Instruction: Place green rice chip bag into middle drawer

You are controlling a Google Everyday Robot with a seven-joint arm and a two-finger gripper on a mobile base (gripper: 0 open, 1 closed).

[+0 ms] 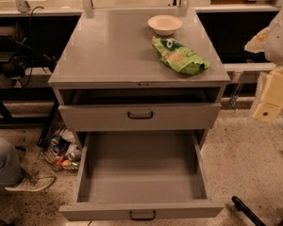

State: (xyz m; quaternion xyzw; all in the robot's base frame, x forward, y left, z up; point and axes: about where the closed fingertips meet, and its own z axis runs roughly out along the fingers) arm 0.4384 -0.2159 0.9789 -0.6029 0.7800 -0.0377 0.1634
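Observation:
The green rice chip bag (180,56) lies on the right side of the grey cabinet top (108,51), just in front of a cream bowl (165,24). The middle drawer (140,173) is pulled far out below, and its plain grey floor holds nothing. Its dark bar handle (142,215) is at the bottom edge of the view. The handled drawer front (139,115) above it is nearly closed. My gripper (268,105), cream-coloured, hangs at the right edge of the view, off to the right of the cabinet and above the bag's level, well apart from the bag.
A wire basket of cans (62,150) stands on the floor left of the cabinet. A person's leg and shoe (19,178) are at the lower left. A black bar (247,210) lies on the floor at the lower right. Cables and equipment (9,55) are at the left.

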